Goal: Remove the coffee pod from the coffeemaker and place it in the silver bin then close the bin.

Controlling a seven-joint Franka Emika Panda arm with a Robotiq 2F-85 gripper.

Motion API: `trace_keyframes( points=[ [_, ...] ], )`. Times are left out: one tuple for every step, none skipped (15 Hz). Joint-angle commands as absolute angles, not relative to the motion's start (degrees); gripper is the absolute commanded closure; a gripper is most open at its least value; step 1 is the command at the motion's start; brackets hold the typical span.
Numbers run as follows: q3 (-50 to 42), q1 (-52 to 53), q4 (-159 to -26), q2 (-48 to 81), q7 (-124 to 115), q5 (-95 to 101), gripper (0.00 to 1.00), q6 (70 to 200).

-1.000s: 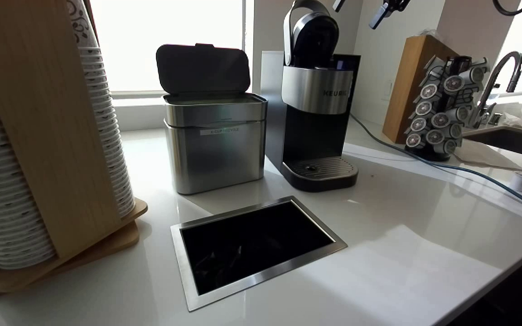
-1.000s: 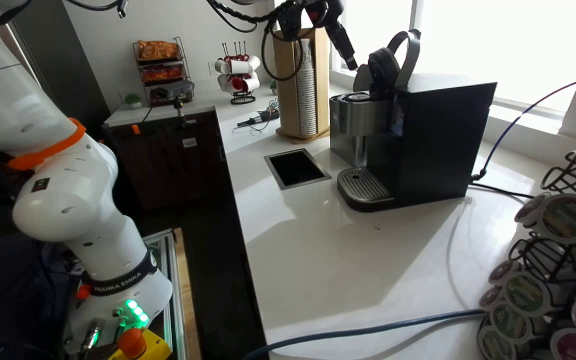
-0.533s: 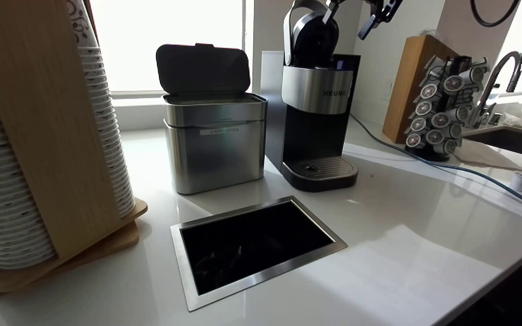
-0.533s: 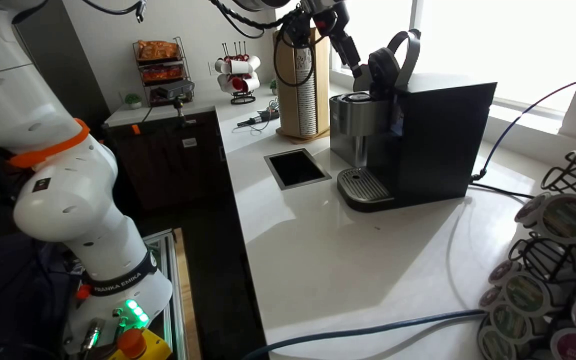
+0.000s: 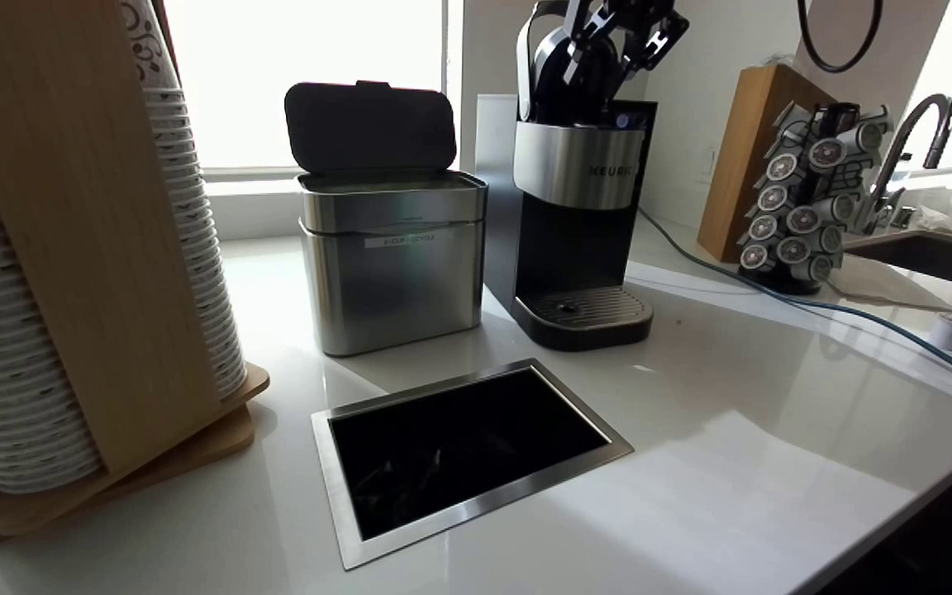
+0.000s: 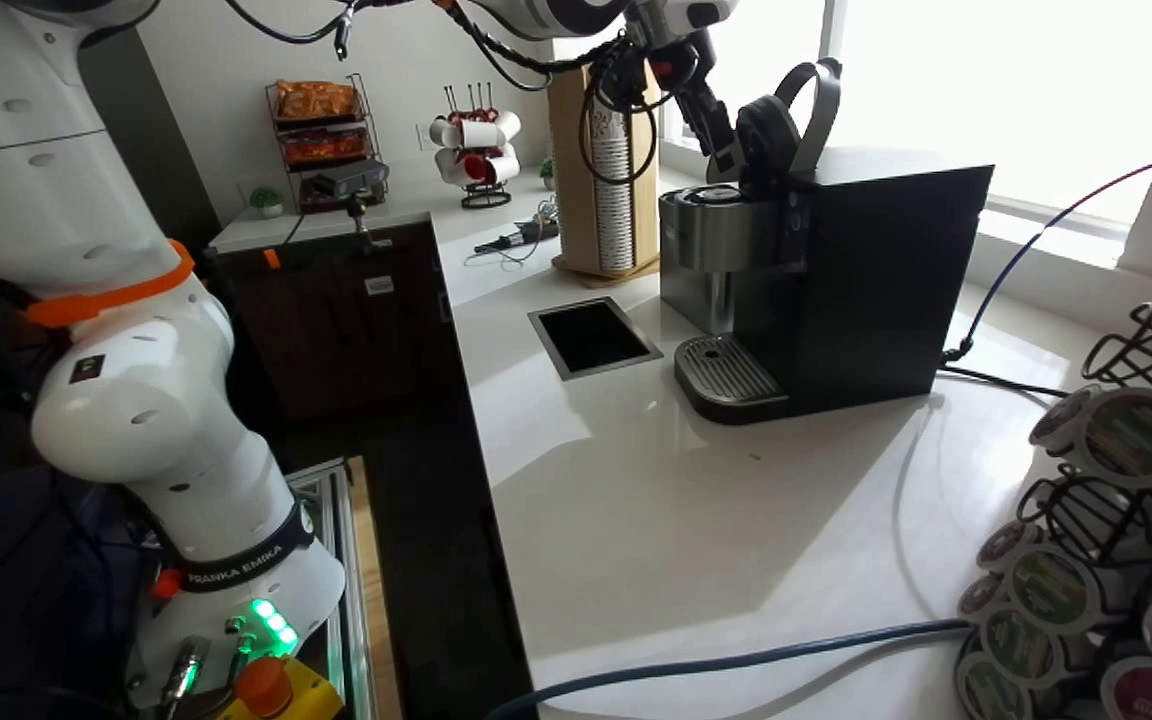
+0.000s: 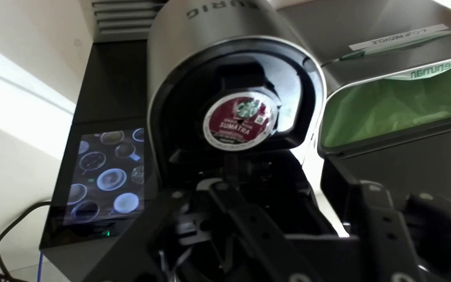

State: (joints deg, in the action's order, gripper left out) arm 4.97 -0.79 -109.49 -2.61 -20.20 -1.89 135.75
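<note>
Wrist view: black gripper point(image 7: 282, 176) is gaping, empty; round maroon-lidded pod point(image 7: 241, 122) is facing up, well inside silver-rimmed black coffeemaker point(image 7: 178, 113).

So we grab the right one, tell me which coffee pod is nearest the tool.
The maroon-topped pod marked Sumatra, seated in the opened coffeemaker; those on the rack, some also maroon, are all farther off.
</note>
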Motion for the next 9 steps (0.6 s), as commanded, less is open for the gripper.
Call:
trace_keyframes(
  points=[
    [4.8,1.0,-107.5,-0.6,-22.5,-0.8,0.58,133.6],
    [4.8,1.3,-107.7,-0.5,-22.6,-0.9,0.58,133.4],
    [4.8,1.6,-108.2,-0.4,-23.2,-0.9,0.49,133.6],
    [4.7,1.7,-108.4,-0.3,-23.5,-1.1,0.44,133.7],
    [4.7,1.9,-108.9,-0.5,-24.0,-1.2,0.42,133.6],
    [4.6,2.0,-108.9,-0.5,-24.2,-1.3,0.41,133.2],
    [4.5,2.0,-109.2,-0.3,-24.5,-1.4,0.43,133.4],
    [4.5,2.0,-109.1,-0.2,-24.7,-1.3,0.43,133.1],
    [4.5,2.1,-109.2,-0.2,-24.9,-1.2,0.44,132.7]
  ],
)
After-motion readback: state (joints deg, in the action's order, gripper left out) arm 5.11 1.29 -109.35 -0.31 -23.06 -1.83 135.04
